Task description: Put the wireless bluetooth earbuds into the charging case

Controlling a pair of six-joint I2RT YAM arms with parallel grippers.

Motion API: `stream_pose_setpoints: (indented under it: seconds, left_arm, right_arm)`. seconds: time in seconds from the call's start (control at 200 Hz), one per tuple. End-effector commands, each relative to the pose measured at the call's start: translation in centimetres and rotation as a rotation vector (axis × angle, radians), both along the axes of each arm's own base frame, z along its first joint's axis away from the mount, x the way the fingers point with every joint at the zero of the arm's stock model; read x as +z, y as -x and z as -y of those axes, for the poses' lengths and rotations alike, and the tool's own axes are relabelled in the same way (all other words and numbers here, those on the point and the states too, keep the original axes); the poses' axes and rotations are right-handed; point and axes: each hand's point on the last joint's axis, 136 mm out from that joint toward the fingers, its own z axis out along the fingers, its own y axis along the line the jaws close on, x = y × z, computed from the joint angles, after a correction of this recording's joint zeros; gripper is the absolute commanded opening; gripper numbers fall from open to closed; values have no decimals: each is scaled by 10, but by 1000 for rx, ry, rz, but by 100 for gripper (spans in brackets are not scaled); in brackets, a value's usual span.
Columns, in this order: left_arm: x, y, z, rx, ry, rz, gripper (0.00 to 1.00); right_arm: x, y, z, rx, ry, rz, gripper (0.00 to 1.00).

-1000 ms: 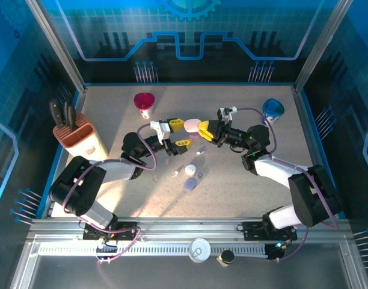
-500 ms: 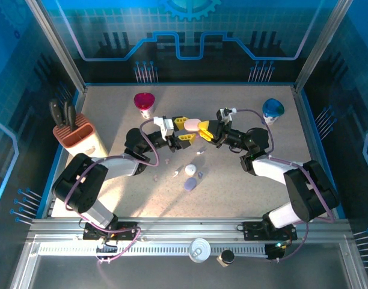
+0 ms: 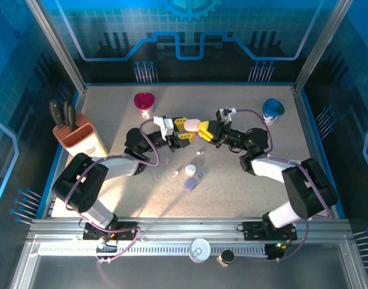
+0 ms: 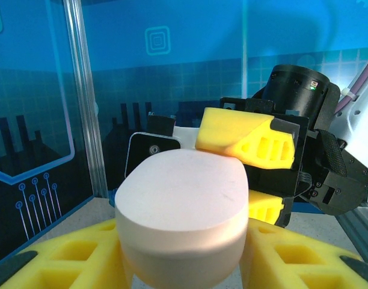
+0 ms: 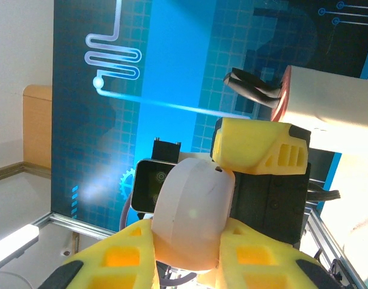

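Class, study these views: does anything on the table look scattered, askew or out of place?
Yes. The tiny earbuds lie scattered loose on the table, outside any case, while the left tool and right tool both grip the same pale oval case.

Pinkish oval case (image 3: 191, 124) aloft, earbuds (image 3: 175, 174) scattered

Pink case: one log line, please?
pink case: in air | left jaws: gripping it | right jaws: gripping it | earbuds: on table
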Motion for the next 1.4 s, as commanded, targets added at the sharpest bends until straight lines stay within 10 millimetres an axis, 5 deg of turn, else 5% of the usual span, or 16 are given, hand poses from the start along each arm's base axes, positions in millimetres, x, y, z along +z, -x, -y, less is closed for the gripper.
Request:
stream_pose_setpoints:
  seconds: [0.0, 0.28, 0.525, 0.85, 1.111, 1.241, 1.391]
  left_arm:
    - [14, 14, 9, -93, 13, 39, 46]
    - [14, 16, 10, -124, 10, 20, 47]
    - [9, 15, 11, -120, 2, 20, 36]
    - [-8, 18, 6, -92, -56, 17, 35]
    - [-26, 34, -1, -131, -153, -81, 37]
    - [-32, 45, -4, -160, -190, -146, 37]
    - [-31, 54, -6, -184, -210, -178, 38]
  right_arm:
    - [-2, -2, -4, -7, 0, 10, 20]
    - [-4, -5, -5, -7, 4, 8, 20]
    - [-1, -4, -5, -7, 3, 10, 21]
    - [-17, -3, 7, -74, 218, 114, 71]
    - [-44, 4, 22, -107, 599, 296, 89]
    - [-38, 14, 22, -109, 819, 576, 100]
    - [-38, 35, 7, -28, 971, 910, 100]
